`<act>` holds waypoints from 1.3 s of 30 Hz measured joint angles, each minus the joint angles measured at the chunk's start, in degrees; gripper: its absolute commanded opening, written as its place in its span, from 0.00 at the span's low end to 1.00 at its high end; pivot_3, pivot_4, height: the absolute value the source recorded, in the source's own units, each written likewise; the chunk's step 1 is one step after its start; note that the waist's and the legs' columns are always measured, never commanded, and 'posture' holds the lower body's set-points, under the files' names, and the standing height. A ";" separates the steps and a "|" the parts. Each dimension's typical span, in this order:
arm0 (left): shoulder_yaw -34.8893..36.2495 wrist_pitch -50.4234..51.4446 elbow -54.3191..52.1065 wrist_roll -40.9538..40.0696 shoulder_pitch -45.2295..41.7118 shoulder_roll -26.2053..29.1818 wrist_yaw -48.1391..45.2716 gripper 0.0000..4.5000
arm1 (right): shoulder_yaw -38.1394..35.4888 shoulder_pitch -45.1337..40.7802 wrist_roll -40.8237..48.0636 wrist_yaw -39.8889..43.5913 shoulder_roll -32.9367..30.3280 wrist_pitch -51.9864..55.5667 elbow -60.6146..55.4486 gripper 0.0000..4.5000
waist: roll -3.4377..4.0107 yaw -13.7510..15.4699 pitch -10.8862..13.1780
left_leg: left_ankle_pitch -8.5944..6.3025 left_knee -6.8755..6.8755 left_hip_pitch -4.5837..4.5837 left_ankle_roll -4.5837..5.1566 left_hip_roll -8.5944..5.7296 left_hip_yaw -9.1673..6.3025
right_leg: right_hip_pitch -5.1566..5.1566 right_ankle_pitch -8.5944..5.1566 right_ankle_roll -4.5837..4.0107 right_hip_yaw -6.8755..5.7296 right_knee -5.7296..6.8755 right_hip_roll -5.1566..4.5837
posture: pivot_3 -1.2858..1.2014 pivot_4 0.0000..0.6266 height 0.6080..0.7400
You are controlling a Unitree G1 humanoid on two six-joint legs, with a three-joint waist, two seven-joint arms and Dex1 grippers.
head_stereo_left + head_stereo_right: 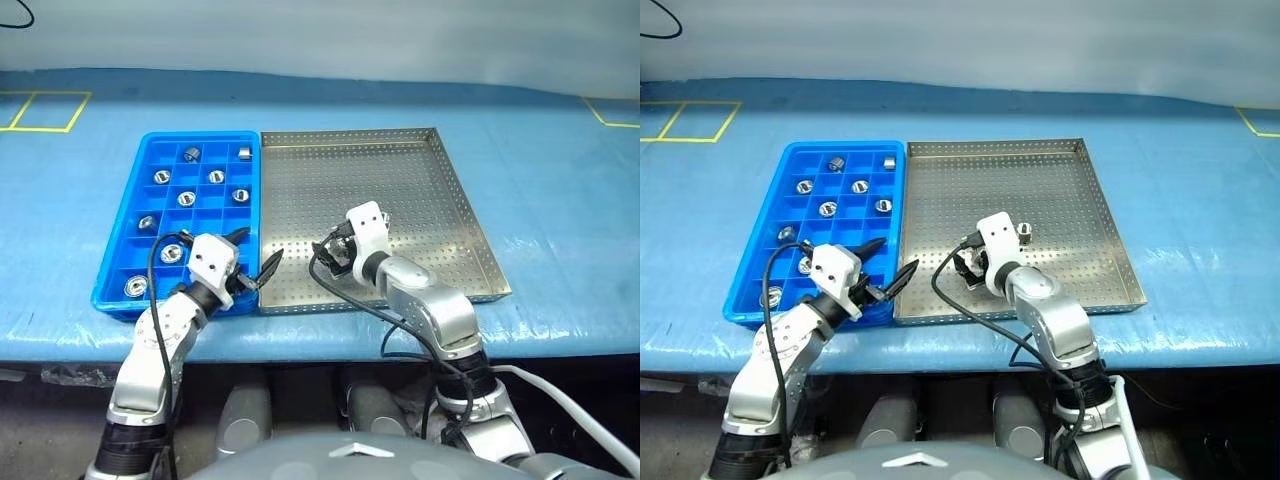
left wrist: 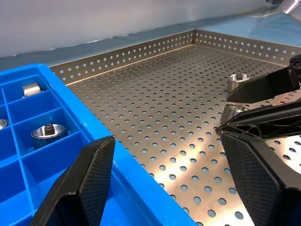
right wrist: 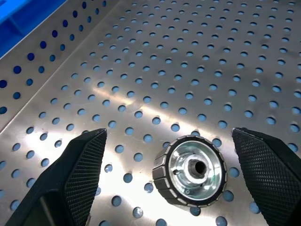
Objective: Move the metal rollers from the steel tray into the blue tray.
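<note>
The blue tray lies on the left, with several metal rollers sitting in its compartments. To its right lies the steel tray. My right gripper is low over the steel tray's near left part, open, its fingers either side of a roller that rests on the perforated floor. Another roller stands just beyond my right wrist. My left gripper hangs open and holds nothing, over the blue tray's near right corner where the two trays meet.
Both trays rest side by side on a blue cloth-covered table. Black cables loop from both wrists over the near tray edges. Yellow tape marks sit at the table's far left.
</note>
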 measured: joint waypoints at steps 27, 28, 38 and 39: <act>2.83 -4.78 -1.42 -2.35 7.08 -0.97 2.83 0.88 | 2.54 -5.08 -1.74 0.49 3.65 -2.85 1.47 0.40 | 0.15 0.08 0.06 | 0.00 -0.17 0.09 0.00 0.09 0.10 | -0.11 -0.07 -0.11 0.07 0.10 0.09 | 0.59 0.24 1.00; 3.65 -4.88 -1.44 -2.43 7.28 -0.97 3.08 0.88 | 2.96 -6.51 -1.84 0.65 4.25 -3.60 1.53 0.40 | 0.15 0.34 0.06 | 0.00 -0.19 0.09 0.00 0.09 0.08 | -0.10 -0.08 -0.13 0.06 0.10 0.08 | 0.60 0.24 1.00; 9.13 -5.04 -7.61 -3.56 15.48 -1.71 7.60 0.88 | 7.74 -19.01 -4.14 4.47 9.88 -12.74 16.60 0.40 | 0.12 4.13 0.07 | -0.02 -0.43 0.05 0.02 0.05 0.05 | -0.15 -0.13 -0.22 -0.03 -0.05 0.02 | 0.68 0.24 1.00; 9.34 -5.02 -8.43 -3.55 16.41 -1.84 8.00 0.88 | 8.02 -19.66 -4.26 5.14 10.21 -13.67 17.87 0.40 | 0.13 4.70 0.07 | -0.02 -0.46 0.05 0.02 0.06 0.05 | -0.16 -0.14 -0.24 -0.04 -0.05 0.02 | 0.69 0.24 1.00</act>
